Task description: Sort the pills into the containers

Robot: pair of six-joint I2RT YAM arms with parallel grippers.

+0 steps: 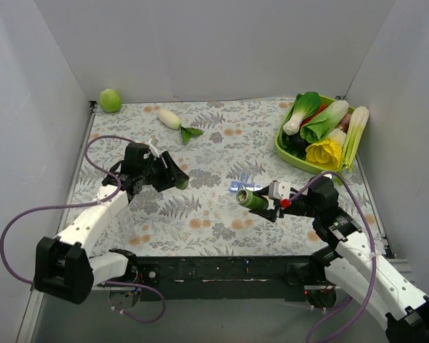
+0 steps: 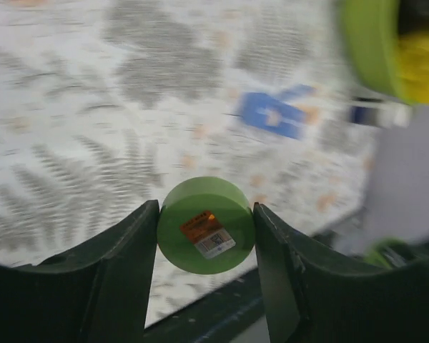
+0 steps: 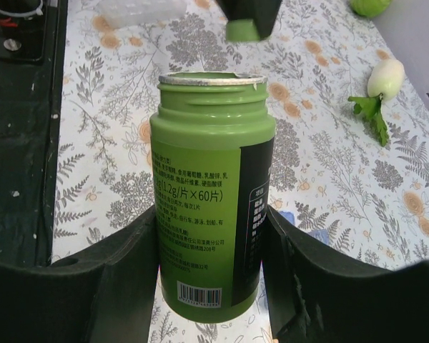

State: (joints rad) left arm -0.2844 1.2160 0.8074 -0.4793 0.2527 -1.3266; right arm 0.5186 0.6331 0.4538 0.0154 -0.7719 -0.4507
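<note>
Uncapping done (we judge): left gripper (image 2: pixel 206 209) clamps round green cap (image 2: pixel 206 226), right gripper (image 3: pixel 210 229) grips lidless green plastic bottle (image 3: pixel 209 171); next, pouring over translucent blue containers (image 1: pixel 239 187).

1. The top camera looks down from behind the arms at the whole counter (image 1: pixel 222 143).
2. The wrist cameras sit close behind the left gripper (image 2: pixel 206 214) and right gripper (image 3: pixel 211 214), looking low across it.
3. Top and right wrist both see the white radish (image 1: pixel 169 118).

Containers (image 1: pixel 237 187) lie on the table (image 1: pixel 222 146) just behind the bottle (image 1: pixel 257 202).
</note>
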